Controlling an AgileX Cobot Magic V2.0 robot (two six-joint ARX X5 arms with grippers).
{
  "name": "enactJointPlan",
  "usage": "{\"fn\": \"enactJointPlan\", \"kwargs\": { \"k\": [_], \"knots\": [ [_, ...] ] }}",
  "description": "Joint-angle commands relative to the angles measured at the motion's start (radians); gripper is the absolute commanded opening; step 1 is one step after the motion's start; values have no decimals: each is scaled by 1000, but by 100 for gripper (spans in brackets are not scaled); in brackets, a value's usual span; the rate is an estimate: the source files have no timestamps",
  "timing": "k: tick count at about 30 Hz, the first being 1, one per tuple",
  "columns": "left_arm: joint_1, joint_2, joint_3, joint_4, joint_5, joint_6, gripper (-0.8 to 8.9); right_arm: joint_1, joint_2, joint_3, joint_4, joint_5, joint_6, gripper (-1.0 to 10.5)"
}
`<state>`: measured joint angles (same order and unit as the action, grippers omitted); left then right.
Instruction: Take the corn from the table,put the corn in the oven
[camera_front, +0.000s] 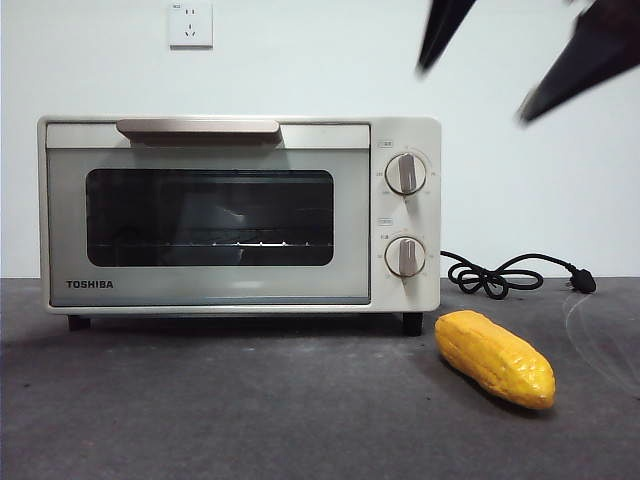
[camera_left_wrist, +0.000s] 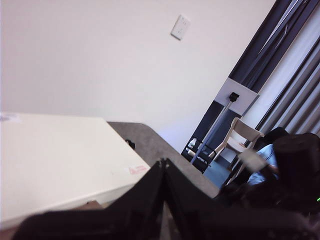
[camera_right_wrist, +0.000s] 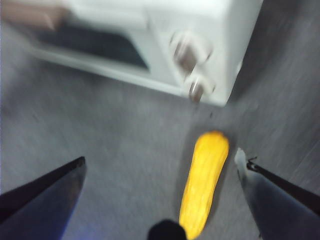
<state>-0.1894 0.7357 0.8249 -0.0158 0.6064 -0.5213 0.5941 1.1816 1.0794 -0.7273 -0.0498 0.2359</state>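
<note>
Dark grey table (camera_front: 250, 420) carries the corn (camera_front: 494, 357) — just right of the closed oven (camera_front: 238, 213); right gripper (camera_right_wrist: 160, 170) hangs above, jaws spread wide, empty; left gripper (camera_left_wrist: 164, 172) pinched closed, empty.

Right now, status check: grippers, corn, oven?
Right gripper open, above the corn, not touching. Left gripper shut, waiting beside the oven. Corn lies on the table; oven door closed.

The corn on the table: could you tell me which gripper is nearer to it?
Right. The right gripper hangs open above the corn, jaws spread to either side of it. The left gripper is shut, up by the oven's top, away from it.
</note>
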Motion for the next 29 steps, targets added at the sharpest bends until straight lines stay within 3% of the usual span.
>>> {"fn": "enactJointPlan", "kwargs": {
  "k": [1,5,14,29],
  "knots": [
    [-2,-1,2,-12,4,2,-4,58,95,0,-13,58,-4,504],
    [-2,-1,2,-23,5,7,-4,89,196,0,-21,116,-4,504],
    [-2,-2,2,-23,5,9,-4,91,358,0,-20,160,-21,504],
    [-2,-3,2,-32,31,9,-4,69,523,0,39,163,-29,500]
  ]
}}
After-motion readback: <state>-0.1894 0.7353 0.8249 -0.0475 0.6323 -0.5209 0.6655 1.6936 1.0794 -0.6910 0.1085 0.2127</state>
